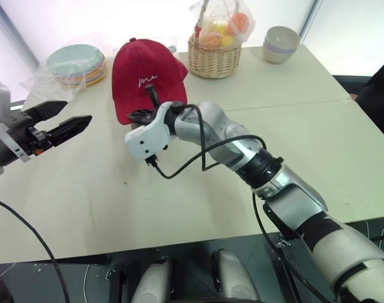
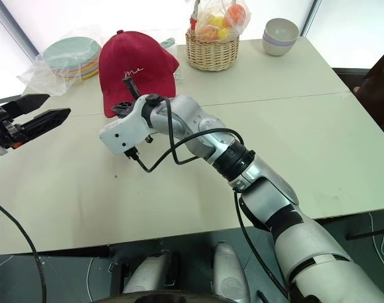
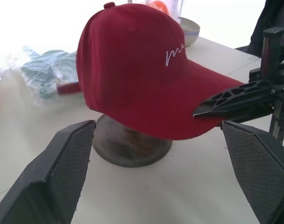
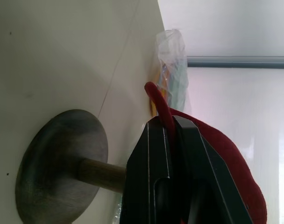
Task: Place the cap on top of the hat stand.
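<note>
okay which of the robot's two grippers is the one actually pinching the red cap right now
The right gripper: its fingers are shut on the brim edge of the cap, which sits on the hat stand. The left gripper hangs open beside the cap, touching nothing.

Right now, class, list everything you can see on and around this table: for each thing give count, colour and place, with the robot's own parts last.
cap: one, red, sitting over the hat stand, brim pinched by the right gripper
hat stand: one, dark brown wood, under the cap, base on the table
table: one, pale cream
basket: one, woven tan, far side, holding bagged fruit
bowls: a small stack, pale, far right corner
plates: a stack, pastel, in clear plastic, far left
left gripper: one, black, open, beside the cap
right gripper: one, black, shut on the brim
</note>
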Robot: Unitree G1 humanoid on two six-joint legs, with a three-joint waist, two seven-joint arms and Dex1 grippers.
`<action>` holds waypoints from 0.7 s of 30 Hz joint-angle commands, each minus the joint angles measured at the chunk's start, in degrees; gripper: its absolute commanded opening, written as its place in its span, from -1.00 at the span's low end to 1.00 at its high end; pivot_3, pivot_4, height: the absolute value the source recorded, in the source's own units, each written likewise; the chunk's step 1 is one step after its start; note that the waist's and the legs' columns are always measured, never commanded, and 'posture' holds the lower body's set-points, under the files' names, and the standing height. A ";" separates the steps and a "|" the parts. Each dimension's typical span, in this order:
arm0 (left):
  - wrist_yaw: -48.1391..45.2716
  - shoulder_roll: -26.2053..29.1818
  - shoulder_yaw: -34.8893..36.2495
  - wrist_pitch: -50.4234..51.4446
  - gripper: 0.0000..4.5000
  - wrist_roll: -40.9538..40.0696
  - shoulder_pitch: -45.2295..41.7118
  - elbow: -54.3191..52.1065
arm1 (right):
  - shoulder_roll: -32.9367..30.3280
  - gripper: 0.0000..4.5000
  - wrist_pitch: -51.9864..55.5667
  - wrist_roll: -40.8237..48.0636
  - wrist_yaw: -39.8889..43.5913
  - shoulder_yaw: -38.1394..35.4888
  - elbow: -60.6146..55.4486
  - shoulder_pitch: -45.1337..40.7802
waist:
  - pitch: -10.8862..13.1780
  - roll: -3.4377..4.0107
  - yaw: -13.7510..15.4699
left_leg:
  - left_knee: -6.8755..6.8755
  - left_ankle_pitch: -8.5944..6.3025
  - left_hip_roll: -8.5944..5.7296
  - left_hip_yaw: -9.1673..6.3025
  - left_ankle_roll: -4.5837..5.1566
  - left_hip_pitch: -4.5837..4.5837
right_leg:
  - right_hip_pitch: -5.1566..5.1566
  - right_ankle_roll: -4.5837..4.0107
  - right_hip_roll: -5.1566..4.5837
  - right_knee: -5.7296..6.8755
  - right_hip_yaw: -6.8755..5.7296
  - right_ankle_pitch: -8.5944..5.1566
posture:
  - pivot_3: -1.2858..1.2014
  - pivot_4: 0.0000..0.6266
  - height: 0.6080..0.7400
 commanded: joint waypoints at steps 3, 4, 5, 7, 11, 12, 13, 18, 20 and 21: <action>0.23 -0.03 0.28 -0.88 1.00 -0.21 -0.46 -0.82 | 1.70 -0.99 3.16 1.56 -0.07 -1.59 -0.64 1.32 | 0.00 -0.01 0.10 | 0.00 0.00 0.00 0.00 0.00 0.00 | 0.01 0.00 0.00 -0.01 0.00 0.00 | 0.03 -0.52 1.00; 0.25 -0.05 0.22 -0.87 1.00 -0.22 -0.47 -0.83 | 1.98 -0.99 3.52 1.66 -0.33 -1.86 -0.82 1.40 | 0.00 -0.01 0.10 | 0.01 0.00 0.00 0.00 0.00 0.00 | 0.01 -0.01 -0.01 -0.01 0.00 0.00 | 0.03 -0.52 1.00; 0.27 -0.05 0.18 -0.85 1.00 -0.25 -0.48 -0.83 | 2.23 -0.99 3.89 1.78 -0.52 -2.13 -0.95 1.44 | 0.00 -0.01 0.10 | 0.01 0.00 0.00 0.00 0.00 0.00 | 0.01 -0.01 -0.01 -0.01 0.00 0.00 | 0.03 -0.52 1.00; 0.23 -0.09 0.19 -0.85 1.00 -0.34 -0.46 -0.79 | 2.66 -0.99 4.62 1.98 -1.20 -2.71 -0.96 1.27 | 0.00 -0.01 0.10 | 0.01 0.00 0.00 0.00 0.00 0.00 | 0.01 -0.01 -0.01 0.00 0.00 0.00 | 0.03 -0.52 1.00; 0.17 -0.12 0.19 -0.89 1.00 -0.31 -0.36 -0.70 | 2.99 -0.99 5.78 2.38 -2.26 -3.49 -0.83 1.01 | 0.00 -0.01 0.12 | 0.01 0.00 -0.01 0.00 0.00 0.00 | 0.01 -0.01 -0.01 -0.01 0.00 0.01 | 0.03 -0.52 1.00; 0.21 -0.06 0.10 -0.97 1.00 -0.09 -0.30 -0.69 | 2.99 -0.99 5.98 2.43 -2.32 -3.53 -0.86 1.03 | 0.00 -0.01 0.13 | 0.01 0.00 -0.01 0.00 0.00 0.00 | 0.01 -0.01 -0.01 -0.01 0.00 0.01 | 0.03 -0.52 1.00; 0.21 0.00 0.01 -1.02 1.00 0.08 -0.26 -0.68 | 2.96 -0.99 6.20 2.46 -2.30 -3.52 -0.90 1.06 | 0.00 -0.01 0.14 | 0.01 0.00 -0.01 0.00 0.00 0.00 | 0.01 -0.01 -0.01 -0.01 0.00 0.01 | 0.03 -0.52 1.00; 0.09 0.04 -0.03 -1.12 1.00 0.22 -0.13 -0.73 | 2.72 -0.99 6.74 3.25 -2.03 -3.54 -1.61 1.35 | 0.00 -0.01 0.13 | 0.01 0.00 -0.01 0.00 0.00 0.00 | 0.01 -0.01 -0.01 -0.01 0.00 0.01 | 0.03 -0.52 1.00; 0.11 0.01 -0.02 -1.18 1.00 0.26 -0.18 -0.68 | 2.59 -0.99 6.62 3.21 -2.44 -3.52 -1.60 1.24 | 0.00 -0.01 0.14 | 0.01 0.00 -0.01 0.00 0.00 0.00 | 0.01 -0.01 -0.01 -0.01 0.00 0.01 | 0.03 -0.52 1.00; 0.12 0.00 0.00 -1.18 1.00 0.25 -0.18 -0.69 | 2.59 -0.99 6.66 3.29 -2.49 -3.57 -1.59 1.23 | 0.00 -0.01 0.14 | 0.01 0.00 -0.01 0.00 0.00 0.00 | 0.01 -0.01 -0.01 -0.01 0.00 0.01 | 0.03 -0.52 1.00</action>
